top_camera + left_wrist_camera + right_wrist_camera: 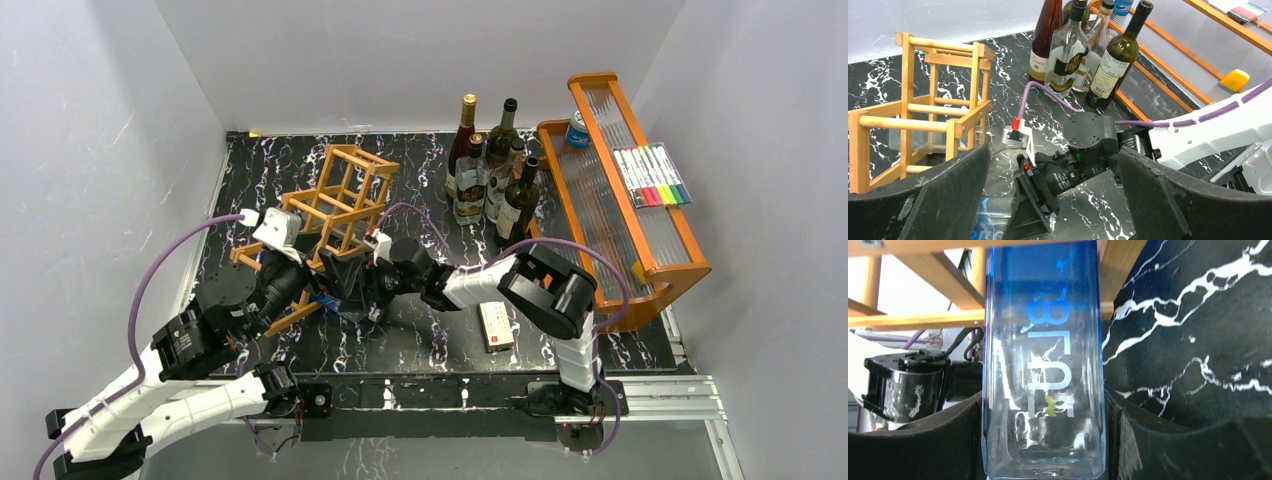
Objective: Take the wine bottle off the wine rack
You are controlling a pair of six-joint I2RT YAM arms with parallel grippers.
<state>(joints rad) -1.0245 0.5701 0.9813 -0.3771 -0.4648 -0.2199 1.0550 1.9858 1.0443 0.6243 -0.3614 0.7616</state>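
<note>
Five upright bottles [519,200] are counted at the back, along with one blue-tinted bottle [1043,365], one wine rack [345,195], one tiered tray [665,275], one blue can [577,129], one yellow block [1235,80], one white box [495,326] and one row of markers [652,176].

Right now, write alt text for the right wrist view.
A blue-tinted clear glass bottle with blue-and-white lettering fills the centre, flanked closely by the right gripper's black padded fingers. Orange-brown wooden rack bars cross behind it; black white-veined marble tabletop lies right.
</note>
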